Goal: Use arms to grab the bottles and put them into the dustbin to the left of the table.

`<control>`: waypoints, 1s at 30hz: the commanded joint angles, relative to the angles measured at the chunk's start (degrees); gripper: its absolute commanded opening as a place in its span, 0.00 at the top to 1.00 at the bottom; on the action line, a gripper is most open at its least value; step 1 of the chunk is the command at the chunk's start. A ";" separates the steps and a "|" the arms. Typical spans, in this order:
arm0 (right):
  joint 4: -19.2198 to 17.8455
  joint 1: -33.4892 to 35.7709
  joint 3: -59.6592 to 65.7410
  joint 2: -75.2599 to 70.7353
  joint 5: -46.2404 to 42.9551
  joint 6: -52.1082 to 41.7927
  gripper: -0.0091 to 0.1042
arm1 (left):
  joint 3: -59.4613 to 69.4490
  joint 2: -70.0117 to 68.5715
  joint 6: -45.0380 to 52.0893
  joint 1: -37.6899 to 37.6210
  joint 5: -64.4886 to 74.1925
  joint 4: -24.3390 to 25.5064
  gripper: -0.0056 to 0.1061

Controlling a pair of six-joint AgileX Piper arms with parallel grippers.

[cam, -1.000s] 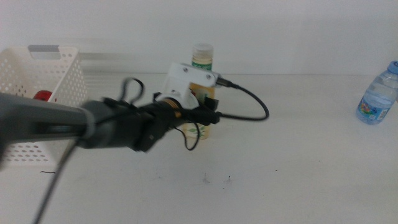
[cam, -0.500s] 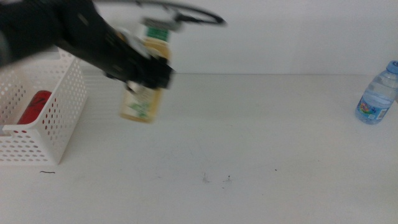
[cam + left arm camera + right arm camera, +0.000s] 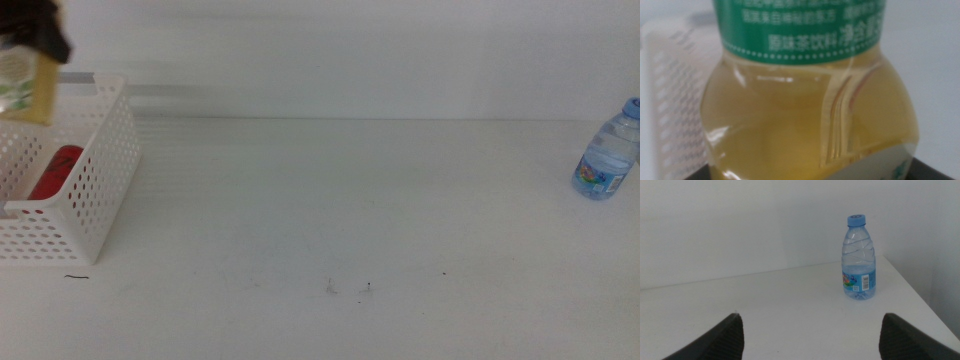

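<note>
Left hand (image 3: 45,35) mostly cropped, apparently gripping tea bottle (image 3: 25,85) over dustbin (image 3: 95,190).

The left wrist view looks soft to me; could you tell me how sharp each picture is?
Left wrist view: the tea bottle fills the frame, blurred, label text smeared. Middle view: bottle and left tool slightly motion-blurred at the corner. Right wrist view: water bottle fairly crisp.
</note>
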 commanded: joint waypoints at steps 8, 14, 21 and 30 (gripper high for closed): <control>-0.43 -0.36 0.15 -0.25 -0.47 -0.32 0.11 | -1.49 9.19 0.28 6.10 -0.85 -0.69 0.96; -0.43 -0.36 0.15 -0.25 -0.47 -0.32 0.11 | -1.49 13.61 0.91 5.99 -0.85 -0.12 0.92; -0.43 -0.36 0.15 -0.25 -0.47 -0.32 0.11 | -1.49 14.93 1.89 5.53 -0.85 -0.30 0.59; -0.43 -0.36 0.15 -0.25 -0.47 -0.32 0.11 | -1.71 12.00 1.40 5.39 -0.85 -1.67 0.11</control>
